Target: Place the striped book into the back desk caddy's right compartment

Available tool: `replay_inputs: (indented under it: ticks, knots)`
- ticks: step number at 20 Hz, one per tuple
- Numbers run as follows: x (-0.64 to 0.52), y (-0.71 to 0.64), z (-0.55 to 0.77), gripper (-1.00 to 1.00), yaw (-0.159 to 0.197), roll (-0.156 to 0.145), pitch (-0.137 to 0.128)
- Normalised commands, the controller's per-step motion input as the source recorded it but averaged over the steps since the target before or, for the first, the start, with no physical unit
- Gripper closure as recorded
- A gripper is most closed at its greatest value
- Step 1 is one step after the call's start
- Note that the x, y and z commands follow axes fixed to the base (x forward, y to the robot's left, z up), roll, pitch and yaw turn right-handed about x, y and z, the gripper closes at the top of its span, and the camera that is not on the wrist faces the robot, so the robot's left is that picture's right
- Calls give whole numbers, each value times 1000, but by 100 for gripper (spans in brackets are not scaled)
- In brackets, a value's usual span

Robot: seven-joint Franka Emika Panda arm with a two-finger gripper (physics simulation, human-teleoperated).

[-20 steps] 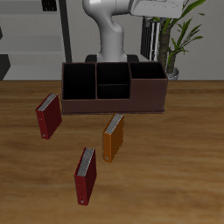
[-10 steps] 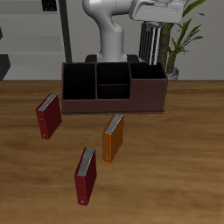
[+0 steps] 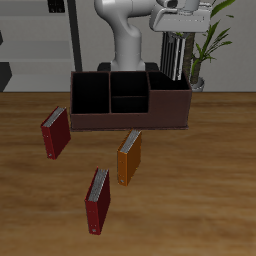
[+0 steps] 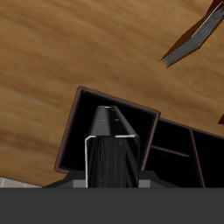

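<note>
Holding the striped book (image 4: 112,153) clenched in my tool (image 3: 177,30), I hang it upright above the back desk caddy (image 3: 130,112), directly over the right compartment (image 4: 109,131). In the wrist view the book's dark, striped body and pale top edge sit inside the outline of that large end section, its walls framing the book on both sides. In the exterior view the book reads as a dark striped slab below my tool (image 3: 176,52), its lower end close to the caddy's rim; I cannot tell whether it has entered yet.

The risk, as I judge it, is the margin. If I drift toward the divider, the book's lower corner could catch the wall and tip, or drop into the split middle section instead. Letting go too high might make it bounce or lean out. A tilt in my wrist would do the same. The orange book (image 3: 130,157) and two dark red books (image 3: 55,132) on the tabletop (image 3: 200,190), toward 6 o'clock of the caddy, lie well apart from this.
</note>
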Motion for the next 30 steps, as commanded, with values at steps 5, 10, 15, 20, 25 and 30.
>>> replay_inputs:
  ticks: [5, 10, 15, 20, 25, 30]
  knots:
    - [45, 123, -199, 100, 19, 30, 30]
    - [64, 10, -131, 100, 10, 8, 14]
    - [122, -76, -231, 100, -11, -5, 46]
    - [88, -68, -249, 100, -15, 0, 42]
    - [61, 19, -245, 100, -7, 7, 41]
    - [78, -16, -363, 100, 6, -1, 61]
